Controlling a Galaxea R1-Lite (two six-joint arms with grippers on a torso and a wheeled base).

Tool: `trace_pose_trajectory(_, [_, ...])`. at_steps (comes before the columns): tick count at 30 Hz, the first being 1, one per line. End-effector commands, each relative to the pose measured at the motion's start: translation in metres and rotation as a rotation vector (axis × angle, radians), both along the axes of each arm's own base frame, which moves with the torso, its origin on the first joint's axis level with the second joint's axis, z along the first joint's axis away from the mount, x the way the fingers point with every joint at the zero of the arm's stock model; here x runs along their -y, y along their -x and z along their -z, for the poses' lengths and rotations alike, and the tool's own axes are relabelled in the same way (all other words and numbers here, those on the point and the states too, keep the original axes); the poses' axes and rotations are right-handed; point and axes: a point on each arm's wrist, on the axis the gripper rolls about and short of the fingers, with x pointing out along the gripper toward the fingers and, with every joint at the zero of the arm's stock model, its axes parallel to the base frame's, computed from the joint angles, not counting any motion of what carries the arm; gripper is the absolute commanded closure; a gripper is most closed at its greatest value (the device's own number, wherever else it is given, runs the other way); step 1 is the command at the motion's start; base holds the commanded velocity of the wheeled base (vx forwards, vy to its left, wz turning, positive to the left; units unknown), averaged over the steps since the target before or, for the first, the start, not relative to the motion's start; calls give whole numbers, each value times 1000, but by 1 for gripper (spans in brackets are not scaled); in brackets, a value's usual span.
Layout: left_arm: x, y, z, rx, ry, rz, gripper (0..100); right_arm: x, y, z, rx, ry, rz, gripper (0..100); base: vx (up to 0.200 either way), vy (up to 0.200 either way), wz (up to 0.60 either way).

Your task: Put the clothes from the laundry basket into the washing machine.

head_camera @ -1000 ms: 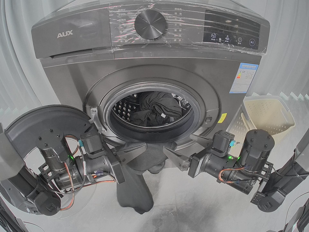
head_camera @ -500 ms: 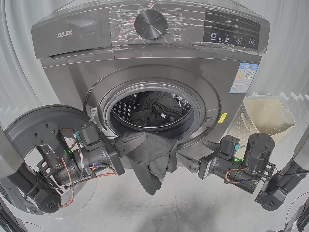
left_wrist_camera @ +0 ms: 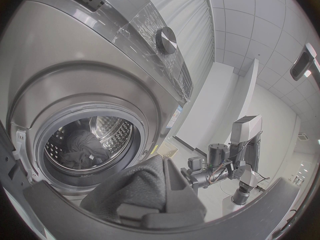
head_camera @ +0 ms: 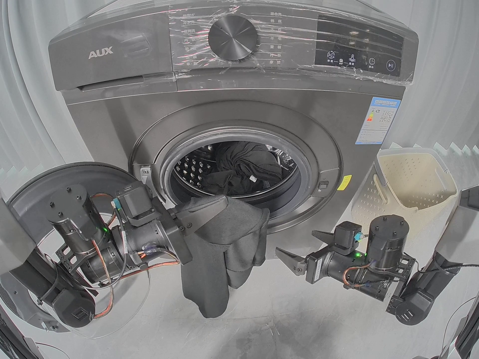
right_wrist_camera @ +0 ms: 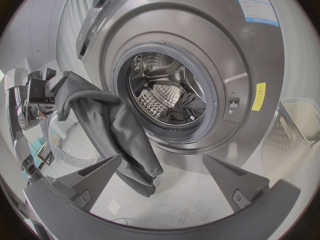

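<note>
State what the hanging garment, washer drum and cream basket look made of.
Hanging dark grey garment: soft fabric, maybe knit, matte; it drapes and folds limply. Perforated washer drum: probably stainless steel, shiny; it mirrors light. Cream laundry basket: likely plastic, matte, with moulded holes.

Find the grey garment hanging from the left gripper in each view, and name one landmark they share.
Head view: the grey garment hangs from the left gripper, before the washing machine's opening, at its lower edge.
Left wrist view: the garment bunched in that gripper, near the opening's rim.
Right wrist view: the garment draped beside the opening, opposite the laundry basket.
Shared landmark: the black clothes in the drum.
</note>
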Motion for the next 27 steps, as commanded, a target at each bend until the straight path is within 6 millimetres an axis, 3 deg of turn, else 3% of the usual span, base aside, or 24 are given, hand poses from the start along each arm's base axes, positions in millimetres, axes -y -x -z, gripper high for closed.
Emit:
trace_pose_trajectory(1, [-2, 0, -1, 4, 3, -6, 100, -3, -9, 12, -22, 17, 11, 0, 0, 0, 0])
trace_pose_trajectory(27, [-5, 6, -8, -4, 31, 0, 100, -37, -51, 31, 54, -23, -52, 0, 0, 0, 0])
